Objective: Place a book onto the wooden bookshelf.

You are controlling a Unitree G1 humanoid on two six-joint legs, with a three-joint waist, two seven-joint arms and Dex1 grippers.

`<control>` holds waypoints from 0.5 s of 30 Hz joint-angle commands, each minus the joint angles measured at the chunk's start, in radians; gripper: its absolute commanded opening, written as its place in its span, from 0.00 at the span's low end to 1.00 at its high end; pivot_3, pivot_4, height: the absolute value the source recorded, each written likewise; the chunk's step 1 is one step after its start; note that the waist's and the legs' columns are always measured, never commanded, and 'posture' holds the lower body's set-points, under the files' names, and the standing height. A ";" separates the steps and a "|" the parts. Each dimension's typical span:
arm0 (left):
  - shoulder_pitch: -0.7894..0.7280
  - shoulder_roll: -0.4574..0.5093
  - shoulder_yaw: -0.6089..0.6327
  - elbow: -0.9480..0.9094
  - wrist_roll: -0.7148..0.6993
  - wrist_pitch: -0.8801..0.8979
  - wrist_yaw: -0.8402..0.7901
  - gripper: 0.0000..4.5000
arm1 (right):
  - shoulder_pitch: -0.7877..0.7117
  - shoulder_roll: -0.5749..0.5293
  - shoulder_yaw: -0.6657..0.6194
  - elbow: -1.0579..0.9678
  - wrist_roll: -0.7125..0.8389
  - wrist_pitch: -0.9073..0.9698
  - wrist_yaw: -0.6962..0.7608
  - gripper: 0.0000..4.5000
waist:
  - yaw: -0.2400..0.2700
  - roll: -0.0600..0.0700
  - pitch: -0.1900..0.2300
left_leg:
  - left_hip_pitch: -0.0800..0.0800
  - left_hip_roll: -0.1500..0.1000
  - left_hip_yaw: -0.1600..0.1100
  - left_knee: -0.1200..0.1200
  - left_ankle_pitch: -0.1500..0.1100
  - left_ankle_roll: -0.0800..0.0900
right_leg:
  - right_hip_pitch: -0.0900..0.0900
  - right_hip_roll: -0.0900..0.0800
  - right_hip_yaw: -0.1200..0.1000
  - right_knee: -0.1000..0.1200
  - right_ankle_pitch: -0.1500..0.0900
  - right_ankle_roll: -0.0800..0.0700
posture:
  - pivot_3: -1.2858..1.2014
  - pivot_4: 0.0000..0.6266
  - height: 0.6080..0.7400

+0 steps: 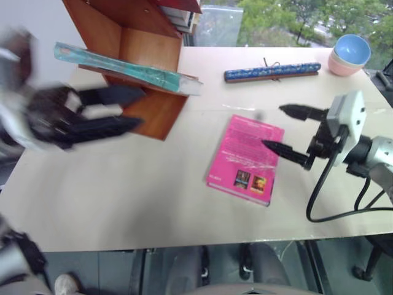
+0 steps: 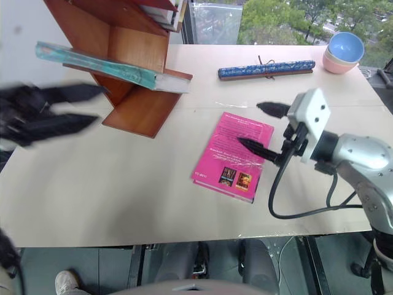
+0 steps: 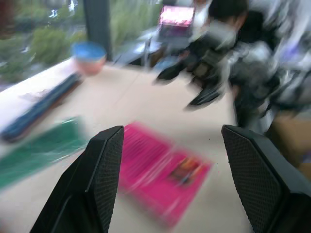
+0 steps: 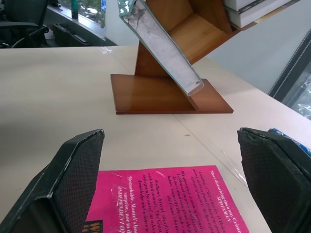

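Book [image 1: 126, 69] sits on the bookshelf [image 1: 135, 43], far left of the table [image 1: 141, 190]. It lies flat along a slanted panel, tilted, with both ends sticking out past the wood. The right wrist view shows its page edge [image 4: 163, 46] sloping down toward the shelf's base board, plastic wrap visible at the corner. More books are stacked on a higher panel of the shelf [image 2: 161, 13].

Left gripper [image 1: 126, 109]: blurred, near left of the shelf, fingers spread, nothing between them. It points right, level with the shelf's lower part, just beside the wood; cannot tell whether it touches. The left wrist view shows both pads [image 3: 104, 170] wide apart with empty air between.

Right gripper [image 1: 284, 130]: right side of the table, fingers spread wide, holding nothing. It points left, over the right edge of the pink book [image 1: 245, 158]; one fingertip [image 1: 276, 149] overlaps the cover in the head view, contact unclear.

Pink book lies flat mid-table, cover up, slightly rotated, well apart from the shelf.

Far side: a long blue patterned strip [image 1: 272, 71] lies flat with a string tied around it. Far right corner: blue bowl [image 1: 352, 49] stacked in a pink one [image 1: 341, 65].

A black cable [image 1: 322, 184] loops from the right wrist over the near right of the table.
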 commanded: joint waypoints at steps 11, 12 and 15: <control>0.369 -0.211 -0.294 -0.009 0.543 -0.533 0.257 0.99 | 0.532 -0.043 -0.275 -0.099 -0.177 -0.056 0.029 1.00 | 0.004 0.000 -0.001 | 0.001 0.000 0.003 0.002 0.000 -0.001 | -0.003 0.000 0.002 0.006 0.001 -0.007 | 0.52 0.24 0.98; 0.388 -0.196 -0.285 0.011 0.554 -0.562 0.232 0.99 | 0.572 -0.041 -0.313 -0.108 -0.175 -0.056 0.039 1.00 | 0.003 0.000 -0.001 | -0.001 0.000 0.004 0.002 0.000 -0.001 | -0.005 0.001 0.002 0.006 0.001 -0.008 | 0.52 0.24 0.98; 0.418 -0.153 -0.272 0.062 0.574 -0.616 0.169 0.99 | 0.665 -0.033 -0.407 -0.128 -0.170 -0.050 0.068 1.00 | 0.003 0.000 -0.001 | 0.000 0.001 0.004 0.002 -0.003 -0.005 | -0.005 0.000 0.003 0.005 -0.003 -0.006 | 0.52 0.24 0.98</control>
